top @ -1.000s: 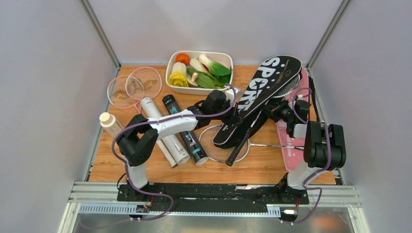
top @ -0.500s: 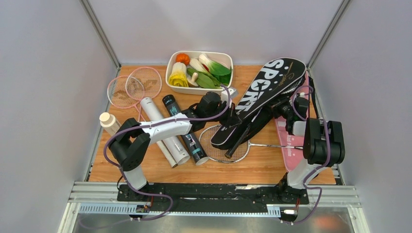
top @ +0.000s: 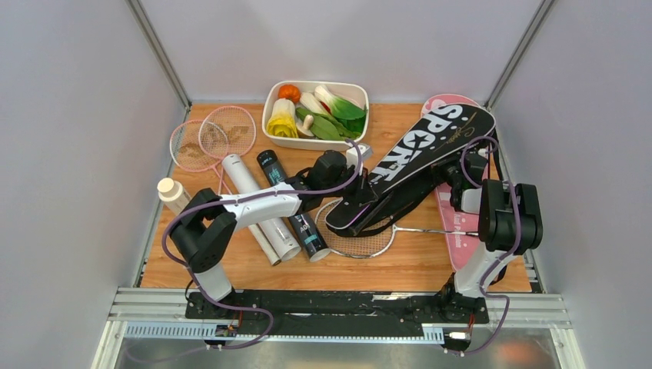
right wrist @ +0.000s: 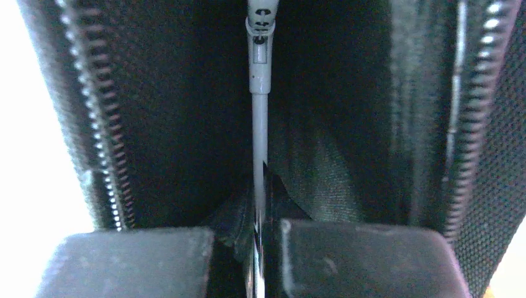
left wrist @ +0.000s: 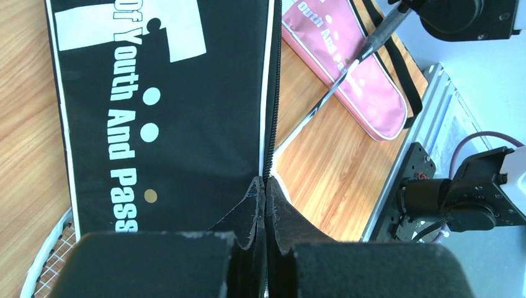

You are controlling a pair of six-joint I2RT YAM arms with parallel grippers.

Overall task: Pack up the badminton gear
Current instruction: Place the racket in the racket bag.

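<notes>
On the black racquet cover (top: 430,142) lying across the middle of the table I read "SPORT" in big white letters. From my left wrist its near end says "Of Youth And Pass", cut off there. The pink racquet cover (left wrist: 363,93) on the right shows "Youth And". The print on the black tube (top: 296,211) is too small to read.

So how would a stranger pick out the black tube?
Find the white tray of toy vegetables at the far edge. Nearer lie two long tubes side by side; the black tube is the dark one, right of the white tube.
</notes>
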